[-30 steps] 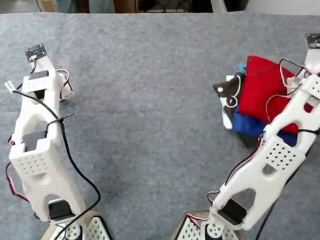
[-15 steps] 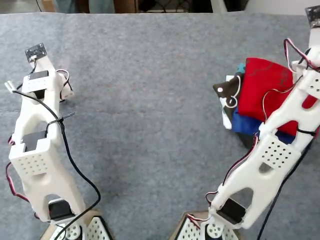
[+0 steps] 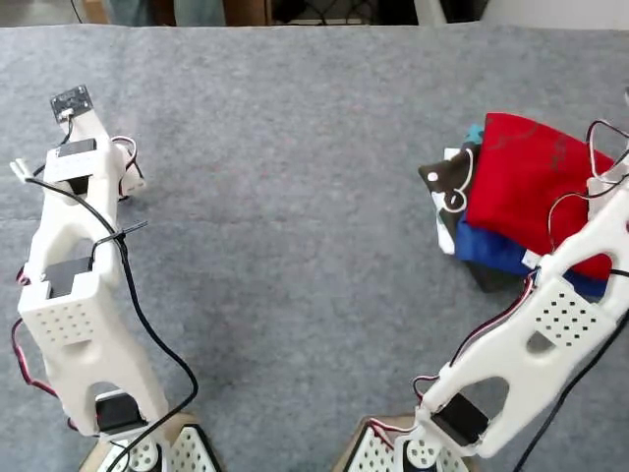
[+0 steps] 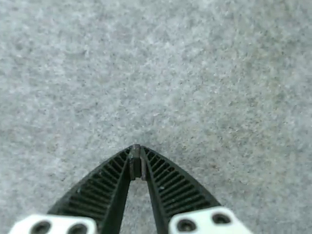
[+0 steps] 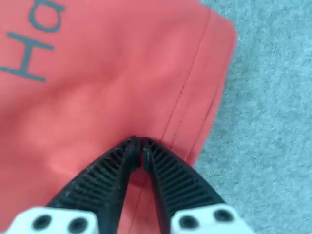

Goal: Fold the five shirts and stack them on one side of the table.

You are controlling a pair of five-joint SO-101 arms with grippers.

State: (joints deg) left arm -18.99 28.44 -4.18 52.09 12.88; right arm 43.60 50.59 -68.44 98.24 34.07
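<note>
A stack of folded shirts lies at the table's right side. A red shirt (image 3: 531, 187) is on top, over a blue one (image 3: 488, 250), with a dark one (image 3: 447, 177) and bits of white and teal cloth sticking out on the stack's left. My right arm (image 3: 550, 315) reaches over the stack's right edge. My right gripper (image 5: 141, 153) is shut, its tips down on the red shirt (image 5: 122, 73) near a seamed corner. My left gripper (image 4: 136, 161) is shut just above bare grey felt, holding nothing. The left arm (image 3: 69, 246) stands at the table's left side.
Grey felt (image 3: 295, 197) covers the whole table between the arms and the stack. Wires hang from both arms. The table's far edge (image 3: 295, 27) runs along the back.
My right arm has swung to the right, toward the table's right edge, uncovering more of the red shirt. The left arm has kept still.
</note>
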